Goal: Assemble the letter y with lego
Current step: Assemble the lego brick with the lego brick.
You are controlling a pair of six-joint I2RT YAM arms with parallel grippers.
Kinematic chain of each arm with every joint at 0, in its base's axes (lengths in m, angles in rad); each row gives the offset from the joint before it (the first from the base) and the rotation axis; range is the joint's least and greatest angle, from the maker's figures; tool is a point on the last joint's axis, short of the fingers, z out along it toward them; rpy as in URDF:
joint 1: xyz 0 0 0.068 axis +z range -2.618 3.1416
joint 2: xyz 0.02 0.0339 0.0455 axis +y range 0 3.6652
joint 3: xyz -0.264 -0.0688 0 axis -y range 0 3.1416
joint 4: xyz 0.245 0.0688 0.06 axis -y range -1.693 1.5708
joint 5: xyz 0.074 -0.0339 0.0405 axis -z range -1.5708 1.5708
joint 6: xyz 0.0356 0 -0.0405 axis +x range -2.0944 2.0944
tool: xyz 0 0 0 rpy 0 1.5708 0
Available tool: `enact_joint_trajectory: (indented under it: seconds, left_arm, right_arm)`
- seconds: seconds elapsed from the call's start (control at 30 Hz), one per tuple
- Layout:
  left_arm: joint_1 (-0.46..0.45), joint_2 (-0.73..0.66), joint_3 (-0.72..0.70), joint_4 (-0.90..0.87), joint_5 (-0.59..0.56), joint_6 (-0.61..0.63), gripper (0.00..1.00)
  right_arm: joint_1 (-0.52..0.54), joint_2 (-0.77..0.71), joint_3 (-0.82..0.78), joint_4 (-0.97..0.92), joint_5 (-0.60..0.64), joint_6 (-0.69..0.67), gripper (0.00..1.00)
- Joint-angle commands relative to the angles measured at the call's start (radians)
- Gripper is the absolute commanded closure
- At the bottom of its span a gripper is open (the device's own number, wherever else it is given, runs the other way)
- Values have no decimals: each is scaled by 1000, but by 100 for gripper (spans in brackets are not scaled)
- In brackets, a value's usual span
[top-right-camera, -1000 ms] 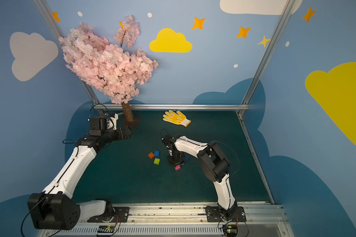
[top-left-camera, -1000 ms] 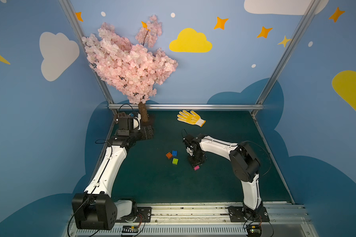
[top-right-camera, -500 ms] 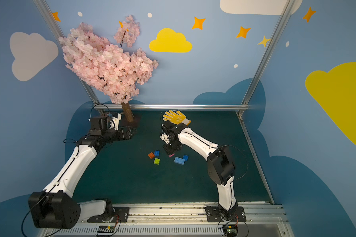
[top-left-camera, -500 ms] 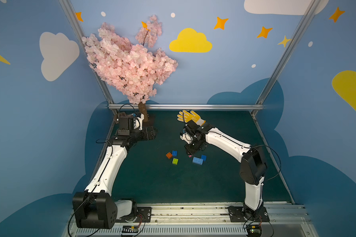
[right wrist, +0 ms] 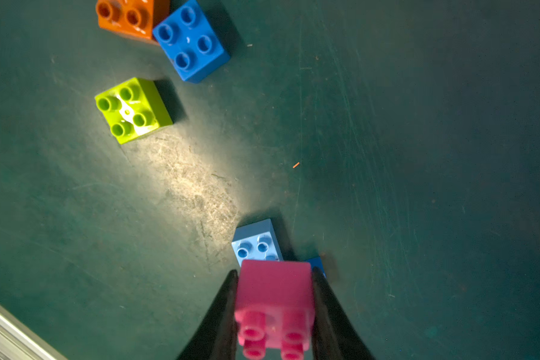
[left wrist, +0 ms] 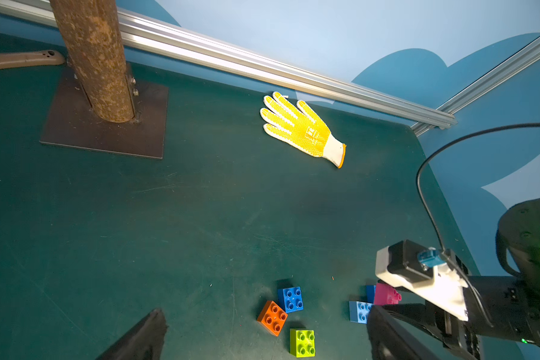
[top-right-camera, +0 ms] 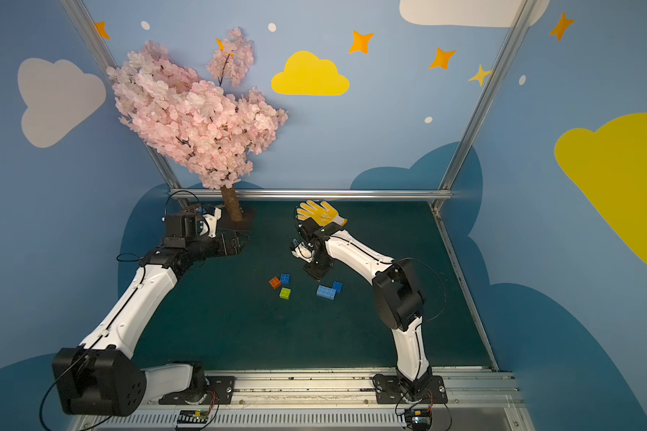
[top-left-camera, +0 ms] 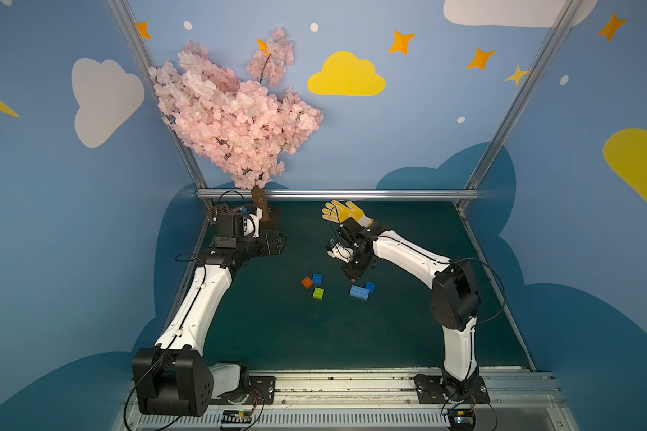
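Observation:
My right gripper [right wrist: 275, 274] is shut on a pink lego brick [right wrist: 275, 299] and holds it above the mat, just behind a light blue long brick [top-left-camera: 359, 291] with a dark blue square [top-left-camera: 370, 286] at its far end. To their left lie an orange brick [top-left-camera: 307, 282], a second dark blue square [top-left-camera: 317, 278] and a lime green brick [top-left-camera: 318, 293], loose and close together. My left gripper [top-left-camera: 273, 244] stands open near the tree's base, well left of the bricks. No letter y is in view.
A yellow glove [top-left-camera: 346, 213] lies at the back of the green mat [top-left-camera: 277, 336], partly behind my right wrist. A pink blossom tree [top-left-camera: 232, 115] stands on a dark base plate [left wrist: 103, 131] at the back left. A metal rail [top-left-camera: 337, 193] bounds the far edge.
My right gripper has lifted the pink brick off the mat and drawn back towards the glove, uncovering the light blue and dark blue bricks. The left arm has barely moved.

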Motion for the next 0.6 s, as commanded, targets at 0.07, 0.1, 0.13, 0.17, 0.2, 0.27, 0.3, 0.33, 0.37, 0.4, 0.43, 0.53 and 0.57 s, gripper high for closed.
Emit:
enact_joint_trajectory:
  seconds: [0.07,0.1,0.13,0.17,0.2,0.27,0.3,0.33,0.37,0.4,0.43,0.53,0.57]
  left_arm:
    - [-1,1,-1,4,-7,-8,0]
    - [-1,0,-1,4,-8,-9,0]
    - [-1,0,-2,4,-9,-8,0]
    - [-1,0,-1,4,-11,-8,0]
    - [-1,0,-1,3,-13,-9,0]
    - [-1,0,-1,3,-13,-7,0]
    - [-1,0,-1,2,-16,-8,0]
    - [-1,0,-1,1,-17,-8,0]
    - [-1,0,-1,1,-18,-8,0]
    - [-1,0,0,1,-20,-7,0]
    - [-2,-1,1,-1,-22,-7,0]
    - [-1,-3,-1,-1,-29,-7,0]
    - [-1,-4,-1,-1,-31,-7,0]
  right_arm:
    - [-9,41,0,-45,-84,-116,100]
    - [-9,47,2,-51,-91,-124,100]
    - [-7,51,1,-54,-96,-130,100]
    - [-6,53,0,-55,-98,-131,100]
    - [-5,53,-2,-58,-101,-136,100]
    - [-5,56,-2,-65,-103,-144,100]
    - [-5,59,2,-74,-105,-146,100]
    - [-4,61,5,-81,-104,-150,100]
    - [-4,63,4,-85,-100,-150,100]
    - [-2,64,2,-86,-96,-151,100]
    - [-2,65,-1,-86,-95,-153,100]
    - [-1,73,0,-91,-98,-158,100]
    - [0,77,2,-96,-98,-159,100]
